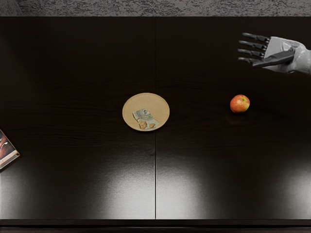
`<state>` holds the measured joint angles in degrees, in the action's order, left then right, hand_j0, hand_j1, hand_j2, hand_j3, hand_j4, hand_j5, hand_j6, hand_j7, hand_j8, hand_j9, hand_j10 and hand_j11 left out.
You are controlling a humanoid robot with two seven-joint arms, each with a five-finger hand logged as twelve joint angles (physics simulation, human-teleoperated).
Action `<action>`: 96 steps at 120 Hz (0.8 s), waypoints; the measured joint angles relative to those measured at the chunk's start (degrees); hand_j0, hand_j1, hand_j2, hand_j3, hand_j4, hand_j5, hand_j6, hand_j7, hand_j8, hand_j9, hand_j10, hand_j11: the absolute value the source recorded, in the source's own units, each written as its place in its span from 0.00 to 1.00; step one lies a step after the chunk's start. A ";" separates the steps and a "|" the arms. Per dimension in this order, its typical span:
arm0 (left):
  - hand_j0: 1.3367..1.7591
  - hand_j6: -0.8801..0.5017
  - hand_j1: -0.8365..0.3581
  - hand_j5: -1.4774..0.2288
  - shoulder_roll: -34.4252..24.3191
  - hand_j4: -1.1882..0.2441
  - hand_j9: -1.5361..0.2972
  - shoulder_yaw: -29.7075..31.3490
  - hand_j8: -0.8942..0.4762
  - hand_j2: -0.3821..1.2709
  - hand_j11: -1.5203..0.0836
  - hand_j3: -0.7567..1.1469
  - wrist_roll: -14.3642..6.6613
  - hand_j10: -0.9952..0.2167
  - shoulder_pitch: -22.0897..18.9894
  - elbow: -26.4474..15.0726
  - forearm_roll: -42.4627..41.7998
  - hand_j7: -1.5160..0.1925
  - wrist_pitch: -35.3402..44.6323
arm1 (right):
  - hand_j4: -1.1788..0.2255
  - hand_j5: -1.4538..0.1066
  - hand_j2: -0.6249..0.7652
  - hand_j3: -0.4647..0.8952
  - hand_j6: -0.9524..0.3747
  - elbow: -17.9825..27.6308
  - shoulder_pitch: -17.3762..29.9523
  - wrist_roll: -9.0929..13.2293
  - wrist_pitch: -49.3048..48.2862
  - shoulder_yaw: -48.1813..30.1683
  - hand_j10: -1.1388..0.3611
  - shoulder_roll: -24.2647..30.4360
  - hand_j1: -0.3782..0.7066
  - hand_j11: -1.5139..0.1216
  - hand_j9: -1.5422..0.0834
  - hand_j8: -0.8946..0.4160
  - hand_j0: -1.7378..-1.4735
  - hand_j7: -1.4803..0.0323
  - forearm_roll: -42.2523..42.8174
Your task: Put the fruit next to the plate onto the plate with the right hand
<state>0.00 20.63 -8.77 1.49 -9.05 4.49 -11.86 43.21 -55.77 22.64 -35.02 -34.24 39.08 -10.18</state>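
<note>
A red and yellow apple (239, 103) rests on the dark table, well to the right of a tan plate (133, 104) with a painted pattern near its middle. My right hand (253, 50) hovers at the far right, above and behind the apple, fingers spread and pointing left, holding nothing. A clear gap separates the hand from the apple. The left arm does not show.
A book or box corner (7, 150) pokes in at the left edge. A seam (155, 170) runs down the middle of the dark table. A grey textured wall (146, 7) lines the far edge.
</note>
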 joint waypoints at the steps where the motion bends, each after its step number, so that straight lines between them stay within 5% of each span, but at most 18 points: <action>1: 0.76 0.47 0.76 0.69 0.00 0.67 0.67 0.00 0.48 0.26 0.76 0.40 0.00 0.63 0.00 0.00 0.00 0.71 0.00 | 0.82 0.90 0.45 0.34 0.69 0.04 -0.05 0.00 0.00 0.00 0.74 -0.01 0.06 0.90 0.92 0.66 0.30 0.95 0.02; 31: 0.76 0.47 0.76 0.69 0.00 0.67 0.67 0.01 0.48 0.26 0.76 0.40 0.00 0.63 -0.01 0.00 0.00 0.71 0.00 | 0.82 0.90 0.44 0.34 0.69 1.57 -1.12 -0.27 0.00 -0.37 0.74 -0.17 0.07 0.90 0.92 0.66 0.30 0.95 1.64; 59: 0.76 0.47 0.76 0.69 0.00 0.67 0.67 0.01 0.48 0.26 0.76 0.40 0.00 0.63 0.00 0.00 0.00 0.71 0.00 | 0.81 0.90 0.44 0.34 0.69 3.54 -5.83 -0.17 0.00 -2.55 0.73 0.59 0.07 0.90 0.92 0.65 0.30 0.95 23.43; 96: 0.76 0.47 0.76 0.69 0.00 0.67 0.67 0.00 0.48 0.26 0.76 0.40 0.02 0.63 0.00 0.00 0.00 0.71 0.00 | 0.81 0.90 0.44 0.34 0.69 24.74 -5.72 1.05 0.00 -3.53 0.73 6.99 0.07 0.89 0.92 0.65 0.30 0.94 45.83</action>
<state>0.00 20.63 -8.75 1.49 -9.05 4.49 -11.86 67.94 -61.49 23.70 -35.02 -37.76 46.07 35.65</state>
